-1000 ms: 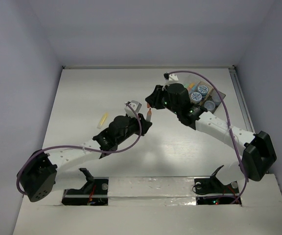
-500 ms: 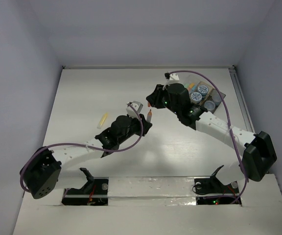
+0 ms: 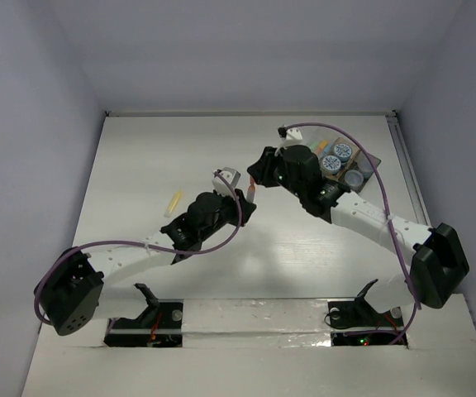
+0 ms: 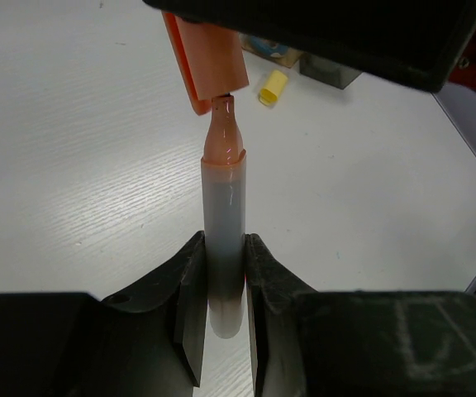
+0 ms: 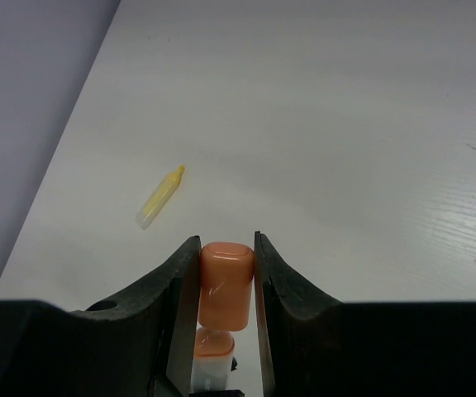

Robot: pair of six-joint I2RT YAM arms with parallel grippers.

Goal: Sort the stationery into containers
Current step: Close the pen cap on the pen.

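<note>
Left gripper point(image 4: 225, 241) holds marker point(image 4: 223, 198), right gripper point(image 5: 224, 242) cap point(image 5: 224, 285) (print on jars point(image 3: 341, 153) perhaps lettering).

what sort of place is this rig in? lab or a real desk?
Probably a lab test cell: white table boxed in by plain walls, left arm and right arm bolted at its near edge, dark tray of jars as props.

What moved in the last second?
The left claw nudged the orange-tipped pen toward the right claw, so its tip now sits at the orange cap's mouth. Both claws stayed shut on their pieces; the yellow pen and the jars did not move.
</note>
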